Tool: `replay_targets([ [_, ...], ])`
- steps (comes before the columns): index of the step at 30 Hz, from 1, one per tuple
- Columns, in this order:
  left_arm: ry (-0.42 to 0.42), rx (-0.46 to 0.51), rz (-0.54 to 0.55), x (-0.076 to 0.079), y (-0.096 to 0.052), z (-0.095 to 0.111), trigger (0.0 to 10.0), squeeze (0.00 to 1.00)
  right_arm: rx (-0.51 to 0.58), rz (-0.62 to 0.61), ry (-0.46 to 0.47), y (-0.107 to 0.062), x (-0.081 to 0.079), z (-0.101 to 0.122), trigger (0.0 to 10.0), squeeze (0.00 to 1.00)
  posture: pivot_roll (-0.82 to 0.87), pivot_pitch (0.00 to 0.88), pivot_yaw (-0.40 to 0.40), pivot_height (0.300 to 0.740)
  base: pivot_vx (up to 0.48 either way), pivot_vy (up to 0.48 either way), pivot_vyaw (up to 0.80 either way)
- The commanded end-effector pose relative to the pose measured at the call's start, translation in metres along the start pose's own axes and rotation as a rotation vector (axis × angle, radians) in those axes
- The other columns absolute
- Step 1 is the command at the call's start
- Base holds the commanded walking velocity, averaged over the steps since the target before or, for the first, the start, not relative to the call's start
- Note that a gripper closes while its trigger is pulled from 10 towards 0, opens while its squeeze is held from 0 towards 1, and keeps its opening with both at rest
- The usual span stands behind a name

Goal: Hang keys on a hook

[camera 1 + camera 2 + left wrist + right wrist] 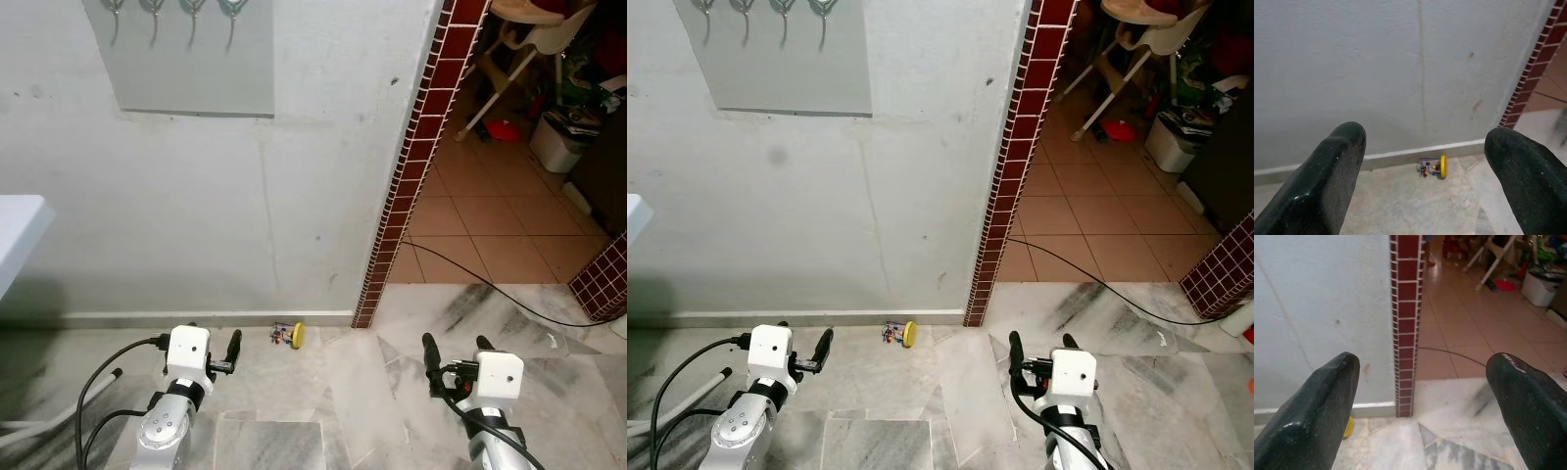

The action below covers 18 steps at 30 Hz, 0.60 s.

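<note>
Currently the keys (pixel 290 336), with a yellow tag, lie on the marble floor (pixel 372 411) against the white wall (pixel 294 215), just beside the base of the red brick pillar (pixel 416 157). Hooks (pixel 191 12) sit on a grey panel high on that wall, well above the keys. Left tool (pixel 211 351) and right tool (pixel 457 354) hover well above the floor, either side of the keys, both with fingers apart, holding nothing.
</note>
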<state>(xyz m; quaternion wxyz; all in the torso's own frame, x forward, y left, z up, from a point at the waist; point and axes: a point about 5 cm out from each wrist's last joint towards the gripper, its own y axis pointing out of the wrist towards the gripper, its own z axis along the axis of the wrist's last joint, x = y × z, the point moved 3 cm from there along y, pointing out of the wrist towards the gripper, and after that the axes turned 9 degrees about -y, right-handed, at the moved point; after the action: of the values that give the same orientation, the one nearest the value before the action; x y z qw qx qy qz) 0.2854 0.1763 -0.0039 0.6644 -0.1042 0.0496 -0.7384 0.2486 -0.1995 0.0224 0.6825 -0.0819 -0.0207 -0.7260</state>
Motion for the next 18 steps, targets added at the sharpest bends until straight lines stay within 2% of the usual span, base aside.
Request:
replay_targets([
  [1, 0.016, -0.003, -0.037, 0.007, 0.006, 0.005, 10.0, 0.00, -0.013, -0.037, 0.021, -0.001, 0.006, 0.000, 10.0, 0.00, 0.02, 0.127, 0.005, 0.740, 0.000, 0.000, 0.00],
  [7, 0.033, -0.003, -0.080, 0.015, 0.011, 0.009, 10.0, 0.00, -0.023, -0.054, 0.036, -0.007, 0.004, -0.002, 10.0, 0.00, 0.01, 0.137, 0.029, 0.740, 0.000, 0.000, 0.00],
  [10, 0.019, -0.008, -0.094, 0.014, 0.014, 0.011, 10.0, 0.00, -0.021, -0.055, 0.033, -0.009, 0.001, -0.001, 10.0, 0.00, 0.00, 0.136, 0.037, 0.740, 0.000, 0.000, 0.00],
  [18, 0.039, -0.014, -0.094, 0.005, 0.023, 0.021, 10.0, 0.00, -0.017, -0.084, 0.025, -0.011, 0.010, 0.002, 10.0, 0.00, -0.03, 0.134, 0.055, 0.740, 0.000, 0.000, 0.00],
])
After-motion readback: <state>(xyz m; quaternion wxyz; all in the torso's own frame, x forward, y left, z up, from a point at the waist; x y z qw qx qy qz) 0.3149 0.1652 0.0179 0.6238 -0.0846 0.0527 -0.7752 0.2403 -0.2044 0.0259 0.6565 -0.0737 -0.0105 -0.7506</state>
